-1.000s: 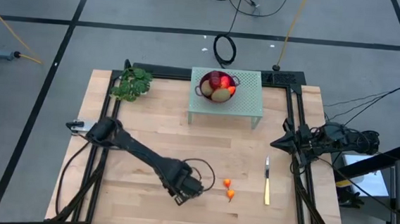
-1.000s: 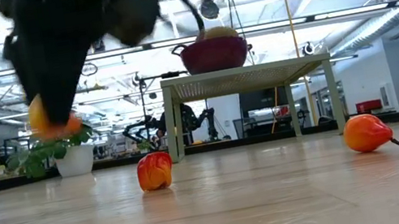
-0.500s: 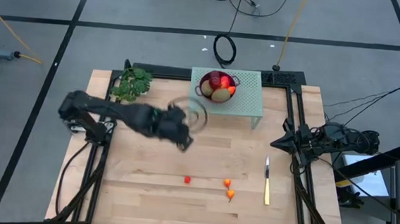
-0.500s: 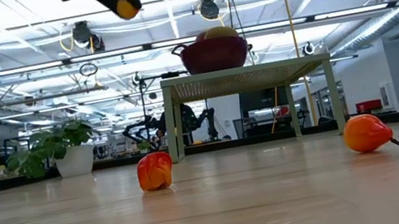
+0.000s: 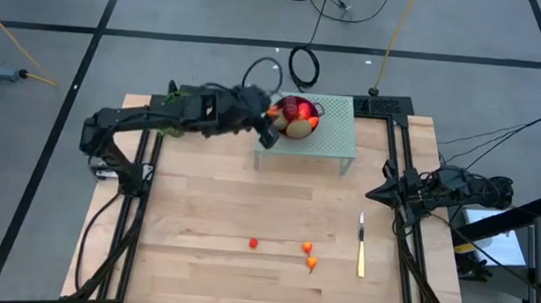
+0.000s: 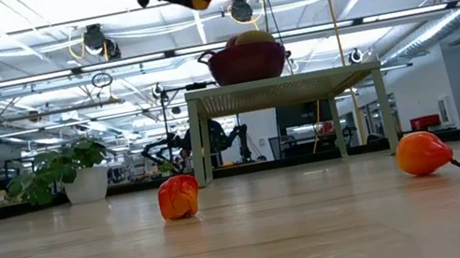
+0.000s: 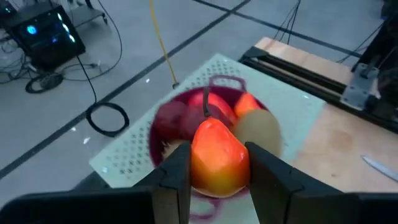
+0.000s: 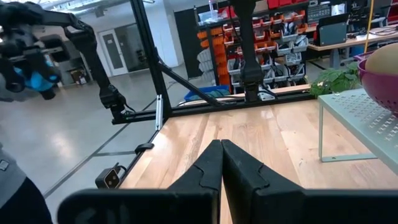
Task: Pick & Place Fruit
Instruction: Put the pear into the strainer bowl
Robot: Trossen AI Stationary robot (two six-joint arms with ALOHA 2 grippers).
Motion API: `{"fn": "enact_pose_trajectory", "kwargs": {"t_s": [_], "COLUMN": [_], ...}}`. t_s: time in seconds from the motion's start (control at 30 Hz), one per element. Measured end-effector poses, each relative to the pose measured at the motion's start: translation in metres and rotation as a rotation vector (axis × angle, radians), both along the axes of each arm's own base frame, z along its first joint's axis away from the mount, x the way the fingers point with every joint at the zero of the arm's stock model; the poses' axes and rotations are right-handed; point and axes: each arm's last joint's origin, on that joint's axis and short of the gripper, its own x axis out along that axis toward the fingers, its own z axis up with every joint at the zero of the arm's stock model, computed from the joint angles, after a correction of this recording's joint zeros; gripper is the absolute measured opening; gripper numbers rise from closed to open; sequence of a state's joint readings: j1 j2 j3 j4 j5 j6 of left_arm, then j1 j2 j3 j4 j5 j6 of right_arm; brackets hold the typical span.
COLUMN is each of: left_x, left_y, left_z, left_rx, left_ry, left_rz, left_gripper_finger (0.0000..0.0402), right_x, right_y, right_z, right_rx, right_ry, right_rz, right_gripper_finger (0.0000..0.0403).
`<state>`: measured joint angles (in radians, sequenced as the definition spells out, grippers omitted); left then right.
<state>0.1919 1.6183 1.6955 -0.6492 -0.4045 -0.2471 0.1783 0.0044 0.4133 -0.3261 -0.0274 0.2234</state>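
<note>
My left gripper (image 5: 271, 115) is shut on a small orange-red fruit piece (image 7: 217, 155), high over the near-left rim of a dark red bowl (image 5: 295, 116). The bowl stands on a pale green perforated stand (image 5: 333, 139) at the table's far side. It holds dark red balls, a brownish-green oval and an orange-red piece. The held piece also shows at the top of the low view (image 6: 198, 0). Three tiny orange-red bits (image 5: 254, 243) (image 5: 308, 248) (image 5: 311, 262) lie on the table's near part. My right gripper (image 5: 382, 192) is shut and empty at the table's right edge. My left gripper pinches the orange-red piece by its two sides (image 7: 198, 163) between its two fingers (image 7: 177, 171). The fingers come slanting down from the table's left. The piece is lifted clear, its pointed end toward the bowl, above the bowl's rim.
A slim yellowish knife (image 5: 361, 246) lies near the right edge. A leafy green sprig (image 5: 180, 113) sits at the far left corner. Black frame rails run along the table's left and right sides. Bare wood lies between the stand and the loose bits.
My left gripper has risen from low over the table's near part and gone toward the far edge, carrying the orange-red piece up to the bowl. The small red bit on the near part has stayed where it was.
</note>
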Motion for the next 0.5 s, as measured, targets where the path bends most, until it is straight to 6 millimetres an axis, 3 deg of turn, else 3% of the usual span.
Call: {"fn": "enact_pose_trajectory", "kwargs": {"t_s": [0.27, 0.5], "left_x": [-0.006, 0.003], "left_y": [0.059, 0.095], "left_z": [-0.011, -0.028], "left_rx": [-0.076, -0.164], "left_ry": [0.006, -0.047], "left_rz": [-0.018, -0.109], "left_gripper_finger": [0.0118, 0.0118], "right_x": [0.000, 0.000], "right_y": [0.000, 0.000], "right_z": [0.000, 0.001], "right_rx": [0.001, 0.001], "right_ry": [-0.004, -0.007], "right_rz": [0.000, 0.000], "right_gripper_finger": [0.0004, 0.0004]}}
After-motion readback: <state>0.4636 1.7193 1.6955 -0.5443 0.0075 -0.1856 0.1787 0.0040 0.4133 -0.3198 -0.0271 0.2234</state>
